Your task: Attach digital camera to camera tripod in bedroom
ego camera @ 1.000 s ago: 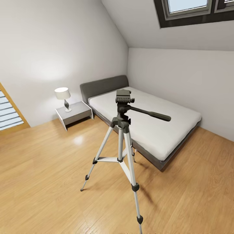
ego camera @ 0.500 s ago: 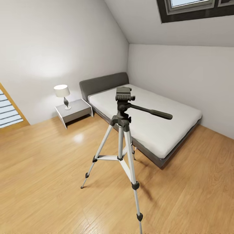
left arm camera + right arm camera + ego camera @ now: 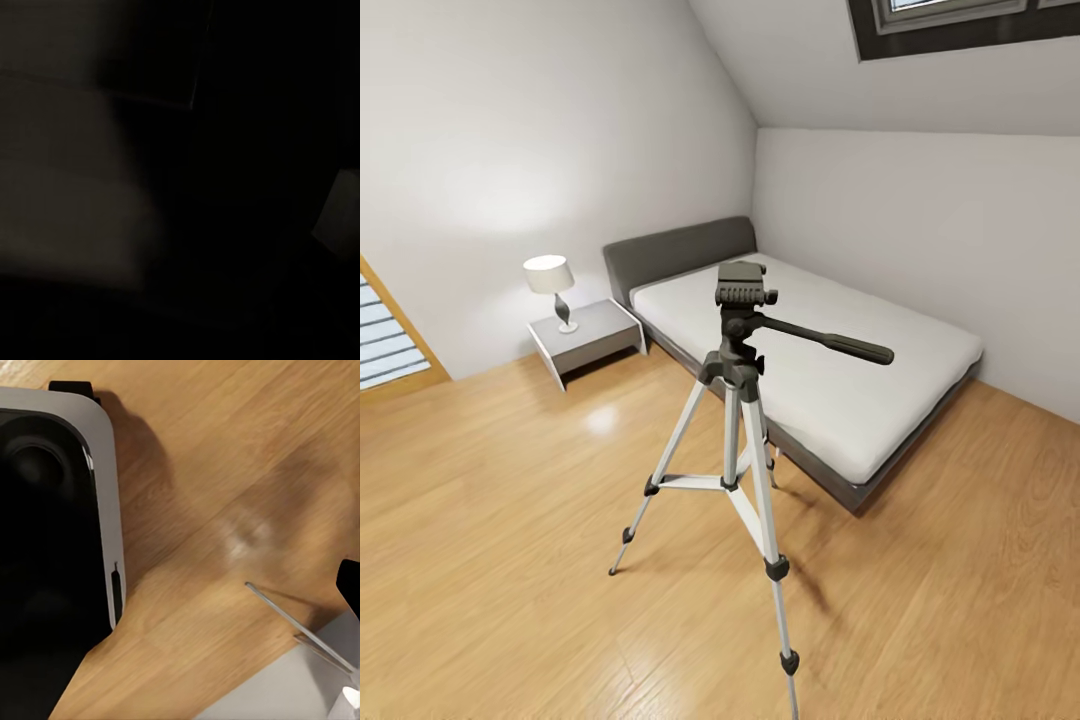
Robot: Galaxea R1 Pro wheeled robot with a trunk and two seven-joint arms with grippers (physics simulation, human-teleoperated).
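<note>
The camera tripod [image 3: 740,400] stands on the light wood floor in the middle of the head view. Its silver legs are spread, and the black head [image 3: 743,285] on top is bare. A long black handle [image 3: 830,345] points to the right over the bed. The digital camera is out of view. The left wrist view is almost black, with no shapes I can name. In the right wrist view I look down on wood floor beside a black, grey-edged part of the robot [image 3: 52,525]. A thin silver rod [image 3: 296,626] crosses one corner.
A low grey bed with a white mattress [image 3: 820,370] lies just behind and to the right of the tripod. A grey nightstand [image 3: 588,340] with a white lamp [image 3: 550,280] stands by the left wall. A dark-framed skylight [image 3: 960,25] sits in the sloped ceiling. A wide stretch of floor [image 3: 490,560] lies to the left.
The whole head picture has shifted: the skylight has slid further off the top and the bed and nightstand sit slightly higher. The tripod itself has not moved.
</note>
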